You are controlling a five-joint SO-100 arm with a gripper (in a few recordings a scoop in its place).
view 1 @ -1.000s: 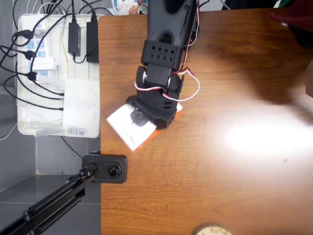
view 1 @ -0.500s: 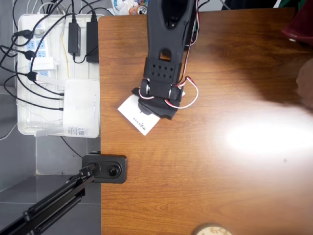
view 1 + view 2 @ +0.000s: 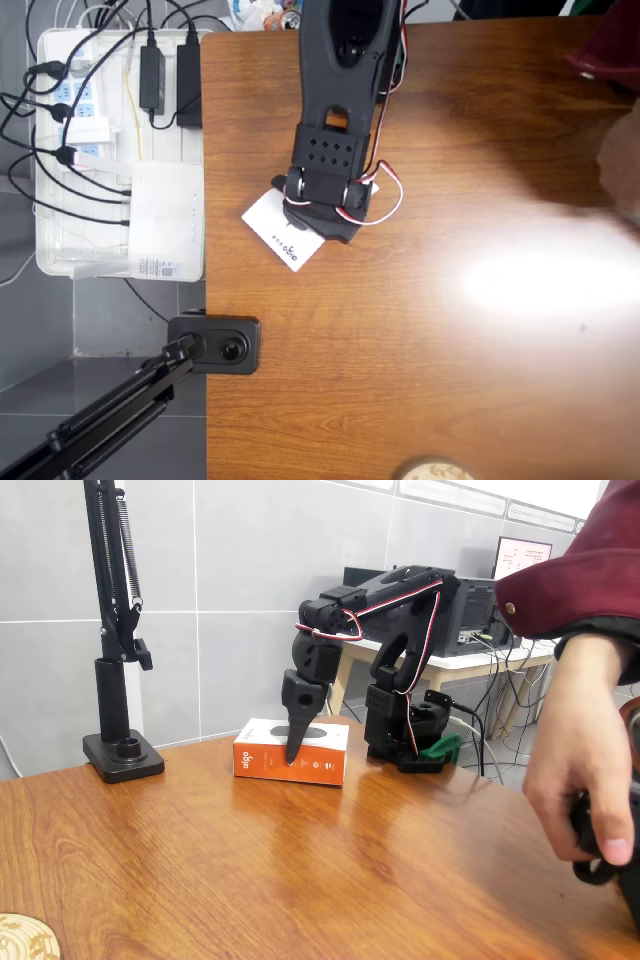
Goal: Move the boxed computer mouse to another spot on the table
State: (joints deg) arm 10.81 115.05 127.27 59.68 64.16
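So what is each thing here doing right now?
boxed computer mouse: lying flat on the table, orange-red side facing the fixed camera.
tool: pointing down at the box's front edge, touching it; open or shut unclear.
table: bears the box and the arm's base.
person's hand: at the right edge, gripping something dark.

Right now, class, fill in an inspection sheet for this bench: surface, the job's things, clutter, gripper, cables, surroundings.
Surface: glossy reddish-brown wood-grain table, glare patch.
Job's things: flat white mouse box with orange-red side lying flat near the table's left edge in the overhead view.
Clutter: round pale disc at the near edge.
Gripper: black gripper pointing down at the box; open or shut not clear.
Cables: red and white wires looped on the arm.
Surroundings: white tray of power strips; black clamp stand; person's hand.
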